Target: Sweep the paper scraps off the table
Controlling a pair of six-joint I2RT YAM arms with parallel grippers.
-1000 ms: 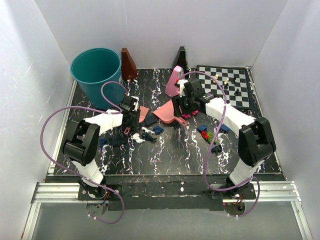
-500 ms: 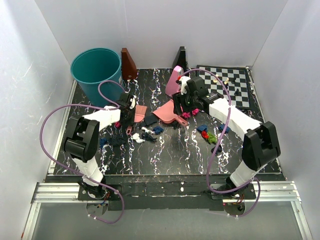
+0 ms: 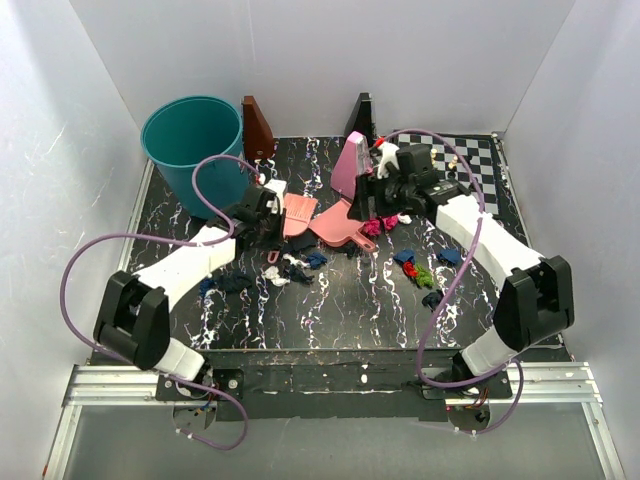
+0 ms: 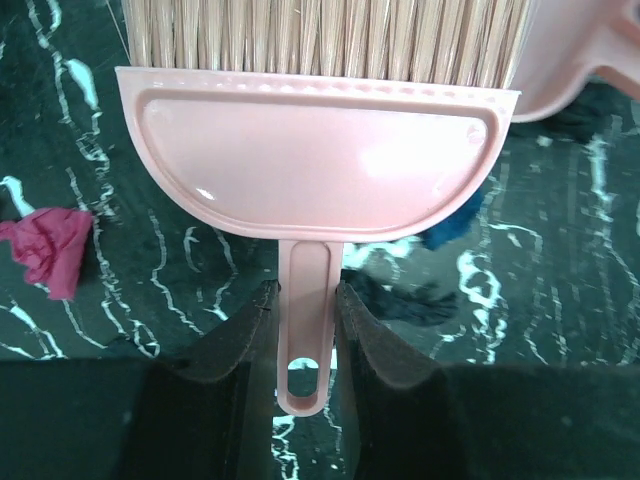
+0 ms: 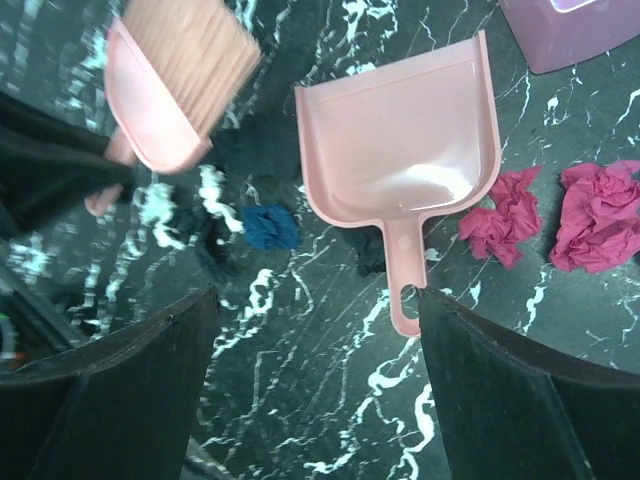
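Brush [image 4: 318, 150] shifted — left hand [image 4: 305, 315] gripping it.

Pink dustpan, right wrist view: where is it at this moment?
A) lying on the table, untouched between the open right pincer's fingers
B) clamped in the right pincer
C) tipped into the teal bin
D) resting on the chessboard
A: the pink dustpan lies flat on the table, and the right pincer has its fingers wide apart, clear of the handle on both sides.
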